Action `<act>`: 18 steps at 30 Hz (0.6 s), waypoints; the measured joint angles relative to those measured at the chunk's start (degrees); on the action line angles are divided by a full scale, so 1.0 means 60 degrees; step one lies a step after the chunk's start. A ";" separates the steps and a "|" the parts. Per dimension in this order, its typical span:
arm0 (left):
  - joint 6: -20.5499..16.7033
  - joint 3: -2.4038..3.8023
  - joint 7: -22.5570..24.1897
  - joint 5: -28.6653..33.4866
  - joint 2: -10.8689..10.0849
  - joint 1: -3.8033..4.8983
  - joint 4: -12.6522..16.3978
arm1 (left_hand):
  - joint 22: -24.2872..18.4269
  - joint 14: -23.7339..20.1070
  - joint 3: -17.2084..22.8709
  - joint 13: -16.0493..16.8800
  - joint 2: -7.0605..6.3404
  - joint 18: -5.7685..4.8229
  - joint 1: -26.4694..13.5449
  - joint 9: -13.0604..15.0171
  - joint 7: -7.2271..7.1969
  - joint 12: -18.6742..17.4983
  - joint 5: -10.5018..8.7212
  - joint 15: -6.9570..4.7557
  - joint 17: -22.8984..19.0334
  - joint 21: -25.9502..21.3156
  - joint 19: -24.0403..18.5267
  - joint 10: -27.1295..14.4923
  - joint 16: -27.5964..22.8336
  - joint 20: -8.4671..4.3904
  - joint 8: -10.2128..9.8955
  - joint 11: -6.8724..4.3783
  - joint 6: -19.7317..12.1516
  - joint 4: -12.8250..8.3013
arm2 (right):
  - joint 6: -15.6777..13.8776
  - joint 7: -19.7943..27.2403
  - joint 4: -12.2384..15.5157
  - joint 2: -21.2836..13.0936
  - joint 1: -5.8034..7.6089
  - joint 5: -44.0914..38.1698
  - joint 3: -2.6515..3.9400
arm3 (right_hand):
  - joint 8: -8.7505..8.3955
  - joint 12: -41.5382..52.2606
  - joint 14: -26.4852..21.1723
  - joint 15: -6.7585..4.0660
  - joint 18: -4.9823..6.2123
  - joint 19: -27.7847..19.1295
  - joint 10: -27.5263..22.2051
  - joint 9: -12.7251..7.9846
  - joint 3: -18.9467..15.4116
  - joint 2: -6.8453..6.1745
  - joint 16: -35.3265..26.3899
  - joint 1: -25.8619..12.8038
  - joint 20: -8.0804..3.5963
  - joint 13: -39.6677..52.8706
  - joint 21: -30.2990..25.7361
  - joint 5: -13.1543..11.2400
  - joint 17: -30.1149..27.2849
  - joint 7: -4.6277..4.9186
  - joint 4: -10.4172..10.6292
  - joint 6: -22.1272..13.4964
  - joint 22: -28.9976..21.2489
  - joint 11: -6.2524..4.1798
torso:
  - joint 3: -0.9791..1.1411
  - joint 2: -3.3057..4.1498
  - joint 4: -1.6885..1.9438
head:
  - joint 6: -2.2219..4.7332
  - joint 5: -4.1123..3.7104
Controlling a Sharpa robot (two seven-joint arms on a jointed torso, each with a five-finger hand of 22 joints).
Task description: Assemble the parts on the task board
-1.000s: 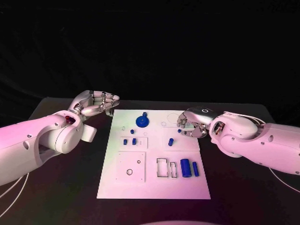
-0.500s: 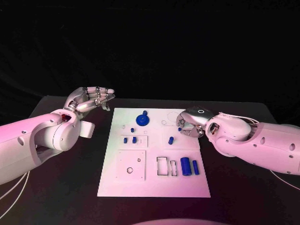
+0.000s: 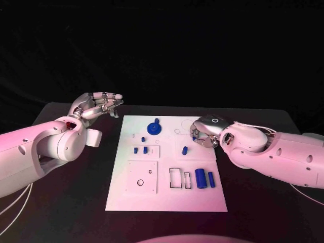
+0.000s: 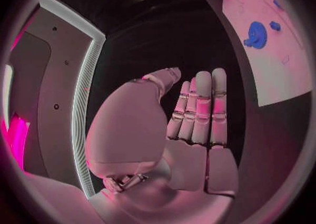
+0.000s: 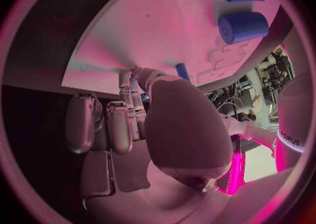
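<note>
Black tabletop (image 3: 74,202) carrying the white task board (image 3: 165,197) at centre, with blue parts across it: a round geared piece (image 3: 155,128) near the far edge, a thick cylinder (image 3: 200,179) beside a thinner one (image 3: 211,179) toward the right side, small pegs (image 3: 140,150) mid-board. Right hand (image 3: 203,132) low over the board's far right edge, fingers curled around something small and blue at the tips (image 5: 134,76); cannot tell whether truly pinched. Likely mid-grasp. Risk: peg slipping or tilting as the fingers close, or rolling off the near edge. Left hand (image 3: 97,106) raised off-board, fingers together and extended, holding nothing.
</note>
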 measured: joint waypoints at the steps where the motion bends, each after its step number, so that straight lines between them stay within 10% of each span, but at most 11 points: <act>1: -0.0002 0.0000 -0.0002 0.0008 0.0000 0.0000 -0.0003 | 0.0000 0.0000 0.0000 0.0000 0.0000 0.0000 0.0000 0.0000 0.0000 0.0000 0.0000 0.0000 0.0000 0.0000 0.0000 0.0000 0.0000 0.0000 0.0000 0.0000 0.0000 0.0000 | -0.0004 -0.0001 -0.0005 0.0004 -0.0003 -0.0002 0.0001 | 0.0000 -0.0002 0.0000 0.0000 0.0000 0.0024 0.0039 0.0006 0.0030 0.0022 0.0000 0.0022 -0.0024 -0.0010 0.0047 0.0000 0.0000 0.0019 -0.0030 0.0020 0.0000 0.0004 | 0.0000 -0.0002 0.0000 | -0.0004 -0.0003; 18: -0.0005 0.0000 -0.0030 0.0097 0.0002 0.0002 -0.0044 | 0.0001 0.0000 0.0078 -0.0001 -0.0049 -0.0001 0.0049 -0.0011 0.0000 0.0036 0.0000 0.0000 -0.0030 0.0000 0.0000 -0.0035 0.0000 0.0000 0.0000 0.0035 -0.0001 -0.0079 | -0.0065 -0.0018 -0.0068 0.0107 -0.0034 0.0025 0.0002 | 0.0186 -0.0023 -0.0014 -0.0125 -0.0116 0.0170 0.0395 0.0164 0.0747 0.0247 0.0033 -0.0205 -0.0103 -0.0121 0.0367 -0.0078 -0.0002 -0.0035 -0.0751 0.0216 0.0007 -0.0052 | -0.0013 -0.0009 0.0004 | -0.0040 -0.0024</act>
